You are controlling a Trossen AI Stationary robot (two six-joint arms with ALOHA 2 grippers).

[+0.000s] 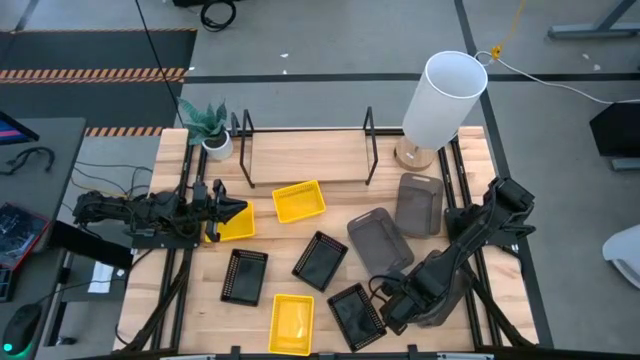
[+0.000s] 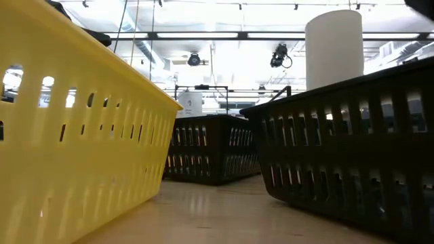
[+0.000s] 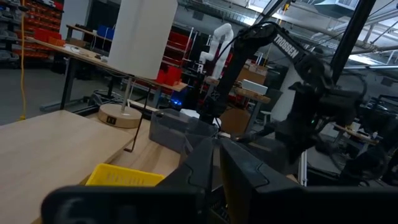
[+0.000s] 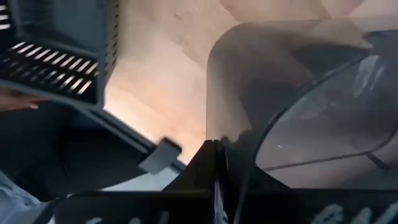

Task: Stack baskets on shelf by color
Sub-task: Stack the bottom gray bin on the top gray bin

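Two closed: left end effector (image 1: 228,212) over yellow basket (image 1: 241,229) | right end effector (image 1: 392,304) at grey basket (image 1: 375,235)

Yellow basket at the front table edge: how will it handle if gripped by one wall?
The yellow basket is probably light: thin slotted plastic walls. A one-wall grip may flex the rim and tilt it. Sitting flat and shallow, it should slide rather than tip if pushed.

A bright yellow slotted plastic basket (image 2: 74,129) fills the nine o'clock side. A black perforated plastic basket (image 2: 352,149) looms at three o'clock; another black slotted basket (image 2: 210,149) sits between them, farther back. A white cylindrical lampshade (image 2: 333,49) rises at one o'clock.
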